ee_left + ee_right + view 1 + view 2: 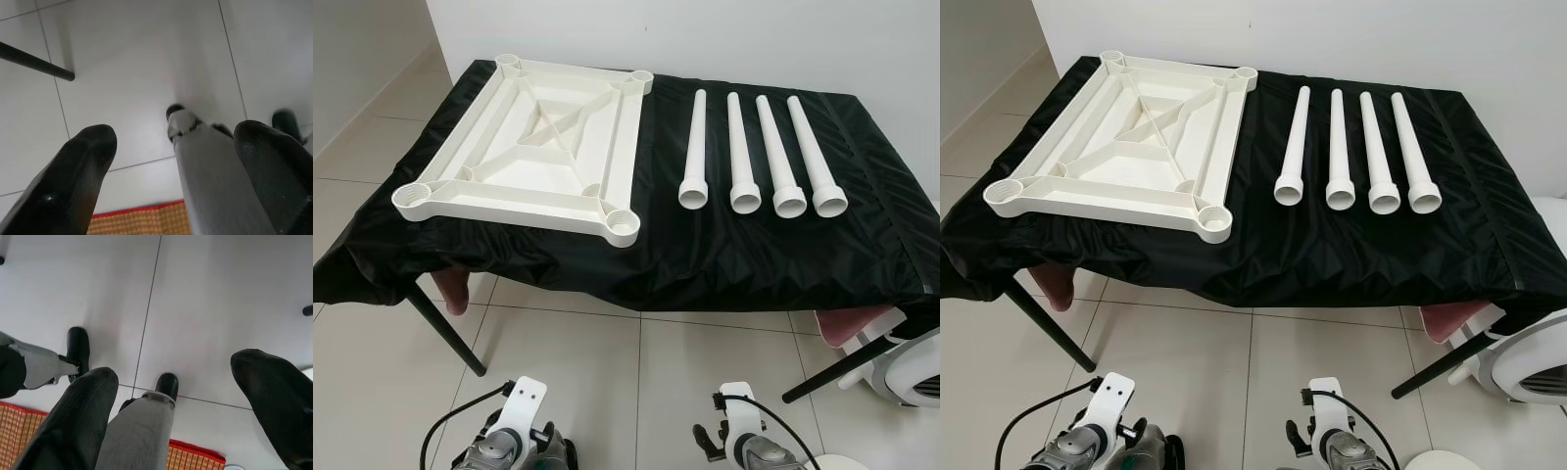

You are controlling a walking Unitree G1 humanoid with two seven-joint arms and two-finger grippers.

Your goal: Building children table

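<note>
The white tabletop lies underside up on the black-draped counter, sockets exposed, with four white legs lined beside it for easy picking, while left hand and right hand hang wide and empty over the floor

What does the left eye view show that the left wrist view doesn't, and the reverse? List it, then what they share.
Left eye view: the upturned white tabletop and four white legs lying side by side on the black cloth. Left wrist view: the left gripper, jaws apart, above the robot's own leg and a red-edged woven mat. Shared: the white tiled floor and a black table leg.
</note>
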